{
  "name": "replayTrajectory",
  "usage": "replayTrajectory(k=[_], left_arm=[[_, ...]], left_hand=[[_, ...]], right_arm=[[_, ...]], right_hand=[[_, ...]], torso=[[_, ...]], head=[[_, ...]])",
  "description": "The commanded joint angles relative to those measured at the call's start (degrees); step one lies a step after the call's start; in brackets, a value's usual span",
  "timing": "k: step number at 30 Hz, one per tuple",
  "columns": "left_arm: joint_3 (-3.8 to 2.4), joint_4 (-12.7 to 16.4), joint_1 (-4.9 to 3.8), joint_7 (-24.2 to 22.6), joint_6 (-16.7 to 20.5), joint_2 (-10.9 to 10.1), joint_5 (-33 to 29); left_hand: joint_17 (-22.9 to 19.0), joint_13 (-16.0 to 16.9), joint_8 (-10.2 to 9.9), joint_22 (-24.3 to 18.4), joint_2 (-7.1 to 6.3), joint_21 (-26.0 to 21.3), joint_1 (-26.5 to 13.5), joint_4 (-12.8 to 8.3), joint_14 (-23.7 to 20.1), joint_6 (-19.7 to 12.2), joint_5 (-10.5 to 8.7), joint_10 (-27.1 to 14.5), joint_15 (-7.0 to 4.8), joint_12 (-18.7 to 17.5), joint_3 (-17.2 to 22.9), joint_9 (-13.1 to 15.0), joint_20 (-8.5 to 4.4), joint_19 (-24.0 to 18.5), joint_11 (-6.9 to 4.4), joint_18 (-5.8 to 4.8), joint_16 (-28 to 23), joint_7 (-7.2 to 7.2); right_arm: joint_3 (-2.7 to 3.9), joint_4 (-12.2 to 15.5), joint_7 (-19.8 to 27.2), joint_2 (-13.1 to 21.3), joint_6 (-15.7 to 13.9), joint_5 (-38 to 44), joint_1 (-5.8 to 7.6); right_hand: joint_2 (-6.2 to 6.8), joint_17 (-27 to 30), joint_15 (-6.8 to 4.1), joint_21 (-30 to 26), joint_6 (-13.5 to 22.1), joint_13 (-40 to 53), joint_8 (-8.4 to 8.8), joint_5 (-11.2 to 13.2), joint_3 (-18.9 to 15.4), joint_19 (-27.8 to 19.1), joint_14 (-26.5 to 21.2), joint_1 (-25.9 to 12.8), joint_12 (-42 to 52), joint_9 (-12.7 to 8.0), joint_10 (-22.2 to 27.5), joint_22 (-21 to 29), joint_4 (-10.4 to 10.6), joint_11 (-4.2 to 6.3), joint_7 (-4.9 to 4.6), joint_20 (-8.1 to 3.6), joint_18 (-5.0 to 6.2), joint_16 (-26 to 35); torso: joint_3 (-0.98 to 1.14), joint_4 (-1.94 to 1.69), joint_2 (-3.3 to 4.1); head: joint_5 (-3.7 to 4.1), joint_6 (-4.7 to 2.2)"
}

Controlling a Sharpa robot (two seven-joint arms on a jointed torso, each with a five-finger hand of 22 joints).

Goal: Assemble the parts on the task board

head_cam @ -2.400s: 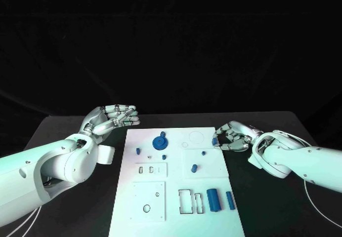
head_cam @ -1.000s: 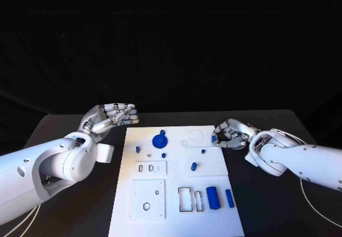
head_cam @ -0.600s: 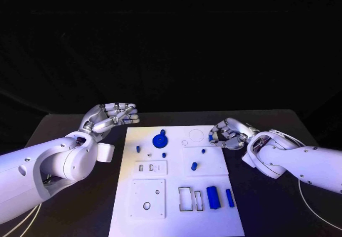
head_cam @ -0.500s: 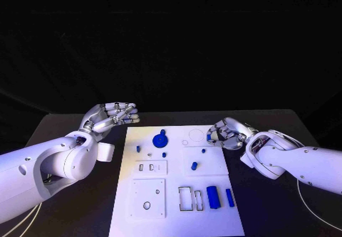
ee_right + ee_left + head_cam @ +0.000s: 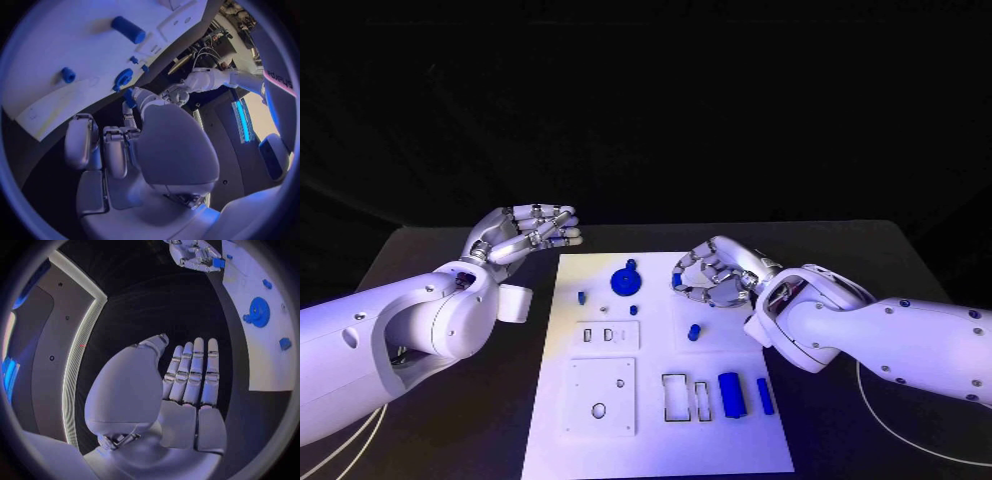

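A black table (image 5: 444,420) under a black backdrop carries one white board (image 5: 661,400), a flat rectangular plate with cut-out slots and holes. In the head view, blue parts lie scattered on it: one toothed gear (image 5: 626,282) near the far edge, one thick cylinder (image 5: 731,393) and one slim bar (image 5: 764,396) at the near right, and four small pegs between them, among them a peg (image 5: 694,332) mid-board. Two white arms enter, each ending in a silver hand. The left hand (image 5: 528,233) hovers off the board's far left corner, fingers loosely curved, holding nothing. The right hand (image 5: 715,277) is over the board's far right part, fingers closed round a small blue part (image 5: 679,281). Since the earliest frame, that hand has moved from the board's right edge inward toward the gear, carrying the part; the left hand has stayed put.

In the left wrist view, the left hand (image 5: 181,385) shows its palm side and thumb, fingers side by side; the gear (image 5: 257,308) lies on the board (image 5: 262,365), and the right hand (image 5: 194,255) holds a blue block (image 5: 218,262).

In the right wrist view, the right hand (image 5: 125,145) pinches the blue part (image 5: 129,97) at its fingertips, above the board (image 5: 62,60), where the cylinder (image 5: 128,29) lies.
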State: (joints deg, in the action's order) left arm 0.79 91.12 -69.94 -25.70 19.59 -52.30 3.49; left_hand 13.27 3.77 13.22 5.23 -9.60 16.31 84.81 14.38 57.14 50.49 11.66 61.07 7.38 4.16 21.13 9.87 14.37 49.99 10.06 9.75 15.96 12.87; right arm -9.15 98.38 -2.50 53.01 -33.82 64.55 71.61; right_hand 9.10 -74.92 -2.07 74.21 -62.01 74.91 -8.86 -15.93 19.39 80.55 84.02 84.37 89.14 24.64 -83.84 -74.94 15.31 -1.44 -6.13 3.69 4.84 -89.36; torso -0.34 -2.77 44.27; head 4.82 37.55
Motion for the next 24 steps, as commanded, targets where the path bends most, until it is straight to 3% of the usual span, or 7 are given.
replayTrajectory(k=[1, 7, 12, 20, 24], left_arm=[[0.07, -0.26, 0.01, -0.28, -1.22, 0.23, -0.39], [0.25, -0.91, 0.02, -0.23, -1.32, 0.63, -0.48], [0.31, -1.36, 0.03, -0.22, -1.42, 1.07, -0.52], [0.42, -1.84, 0.03, -0.18, -1.59, 1.55, -0.56], [0.45, -1.99, 0.03, -0.17, -1.7, 1.82, -0.57]], left_hand=[[0.12, 0.03, -0.39, -0.11, -0.44, -0.36, 0.25, 0.02, -0.23, -0.04, -0.35, 0.34, 0.23, -0.28, 0.3, -0.09, 0.08, 0.29, 0.01, 0.79, -0.31, 0.47], [0.13, 0.03, -0.39, -0.12, -0.44, -0.36, 0.23, 0.02, -0.23, -0.03, -0.36, 0.35, 0.23, -0.28, 0.3, -0.09, 0.08, 0.29, 0.0, 0.79, -0.32, 0.46], [0.13, 0.03, -0.39, -0.12, -0.44, -0.36, 0.23, 0.02, -0.23, -0.03, -0.36, 0.35, 0.23, -0.28, 0.3, -0.09, 0.08, 0.29, 0.0, 0.79, -0.32, 0.46], [0.17, 0.04, -0.38, -0.14, -0.45, -0.38, 0.17, 0.05, -0.22, 0.0, -0.37, 0.42, 0.23, -0.28, 0.3, -0.09, 0.08, 0.31, -0.01, 0.79, -0.33, 0.43], [0.17, 0.04, -0.38, -0.14, -0.45, -0.38, 0.17, 0.05, -0.22, 0.0, -0.37, 0.42, 0.23, -0.28, 0.3, -0.09, 0.08, 0.31, -0.01, 0.79, -0.33, 0.43]], right_arm=[[0.0, 0.88, -4.1, -1.7, -1.26, 0.12, -0.44], [-0.02, 1.1, -6.55, -5.54, -1.44, 3.14, -1.5], [-0.07, 0.57, -7.87, -8.51, -0.93, 5.06, -2.68], [-0.11, -1.22, -10.89, -12.56, -0.93, 11.03, -5.09], [-0.12, -2.48, -12.23, -14.46, -0.63, 13.76, -6.17]], right_hand=[[-0.62, -14.0, -0.52, 0.15, -0.67, 14.55, -0.49, -0.18, 0.46, 0.17, 5.75, -0.09, 0.25, 1.09, -5.81, -0.73, -0.02, 0.42, 0.62, 0.0, -0.76, -0.38], [-0.63, -14.0, -0.53, 0.16, -0.67, 14.56, -0.53, -0.19, 0.57, 0.18, 5.75, -0.09, 0.27, 1.12, -5.82, -0.75, -0.09, 0.44, 0.65, -0.01, -0.76, -0.38], [-0.17, -14.11, -0.55, 0.23, -0.52, 14.63, -0.59, -0.09, 0.69, 0.25, 5.77, -0.71, 0.35, 1.25, -5.86, -0.87, -0.14, 0.42, 0.6, -0.05, -0.79, -0.41], [-0.38, -14.3, -0.59, 0.38, -0.48, 14.69, -0.67, -0.2, 1.32, 0.36, 5.81, -0.47, 0.4, 1.35, -5.9, -1.04, -0.51, 0.49, 0.68, -0.09, -0.83, -0.45], [-0.38, -14.3, -0.59, 0.38, -0.48, 14.69, -0.67, -0.2, 1.32, 0.36, 5.81, -0.47, 0.4, 1.35, -5.9, -1.04, -0.51, 0.49, 0.68, -0.09, -0.83, -0.45]], torso=[[-0.14, -0.11, -0.42], [-0.34, 0.05, -0.86], [-0.44, 0.1, -1.14], [-0.46, 0.17, -1.34], [-0.48, -0.01, -1.28]], head=[[-0.57, 0.59], [-1.89, 1.53], [-2.4, 2.23], [-3.16, 2.37], [-3.41, 2.36]])
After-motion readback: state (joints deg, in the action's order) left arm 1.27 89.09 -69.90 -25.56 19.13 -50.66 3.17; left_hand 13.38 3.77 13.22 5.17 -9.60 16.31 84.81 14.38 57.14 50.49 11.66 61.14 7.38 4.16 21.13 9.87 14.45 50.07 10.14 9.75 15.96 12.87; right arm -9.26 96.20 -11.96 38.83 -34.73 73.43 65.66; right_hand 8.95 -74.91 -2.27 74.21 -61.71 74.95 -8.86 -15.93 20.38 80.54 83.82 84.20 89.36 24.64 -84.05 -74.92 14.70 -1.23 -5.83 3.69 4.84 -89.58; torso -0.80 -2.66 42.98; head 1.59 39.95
